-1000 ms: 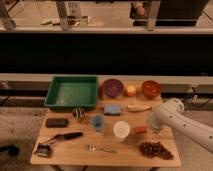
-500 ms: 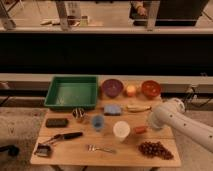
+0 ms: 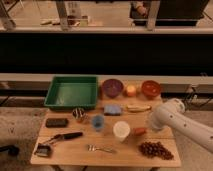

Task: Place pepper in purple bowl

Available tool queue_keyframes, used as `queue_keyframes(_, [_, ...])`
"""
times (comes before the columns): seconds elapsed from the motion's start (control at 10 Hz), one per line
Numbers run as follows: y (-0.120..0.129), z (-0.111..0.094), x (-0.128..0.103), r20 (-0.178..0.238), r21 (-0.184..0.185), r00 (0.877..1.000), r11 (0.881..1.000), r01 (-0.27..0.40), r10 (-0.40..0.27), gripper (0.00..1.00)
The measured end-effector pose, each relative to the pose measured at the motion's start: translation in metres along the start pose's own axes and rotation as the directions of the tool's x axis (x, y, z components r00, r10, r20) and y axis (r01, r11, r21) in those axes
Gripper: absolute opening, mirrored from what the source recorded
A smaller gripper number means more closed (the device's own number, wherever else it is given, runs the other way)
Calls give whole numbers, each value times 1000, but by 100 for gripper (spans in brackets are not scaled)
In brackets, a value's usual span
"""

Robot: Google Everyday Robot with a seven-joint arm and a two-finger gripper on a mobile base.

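Here the end effector (image 3: 148,126) hangs near the surface's (image 3: 120,155) right edge, right at the pepper (image 3: 139,131); its opening cannot be told. The purple bowl (image 3: 112,87) sits at the far edge.

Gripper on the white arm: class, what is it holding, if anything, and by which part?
Most likely holding the pepper; by which part cannot be told. The gripper sits at the slim red-orange pepper, but the white arm hides any contact.

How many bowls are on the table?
2: purple bowl, back centre beside the green tray; orange bowl, back right. None seems hidden. The gripper sits by the pepper, front right.
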Motion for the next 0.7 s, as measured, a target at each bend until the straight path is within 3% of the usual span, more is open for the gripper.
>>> queue_keyframes(0.4, [-12,-46,-25,26,79,999,996,35,-37,3])
queue_keyframes(0.7, [-17,-62,-36,36,117,998,992,55,-59,3])
